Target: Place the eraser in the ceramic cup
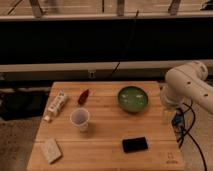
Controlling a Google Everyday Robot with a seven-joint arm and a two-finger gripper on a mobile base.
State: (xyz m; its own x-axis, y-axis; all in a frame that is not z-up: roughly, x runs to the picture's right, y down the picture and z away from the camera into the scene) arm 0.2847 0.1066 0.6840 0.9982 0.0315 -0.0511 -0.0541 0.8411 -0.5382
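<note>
The eraser (pixel 135 145), a flat black block, lies on the wooden table (pixel 105 155) near its front right. The ceramic cup (pixel 80 119), small and whitish, stands upright left of centre, well apart from the eraser. My white arm (pixel 187 87) hangs beside the table's right edge. The gripper (pixel 168 116) points down at that edge, right of the green bowl and above and right of the eraser. It holds nothing that I can see.
A wide green bowl (pixel 133 98) sits at the back right of the table. A small red object (pixel 83 96) and a white tube-like package (pixel 56 104) lie at the back left. A pale beige block (pixel 51 150) lies at the front left. Cables hang at the right.
</note>
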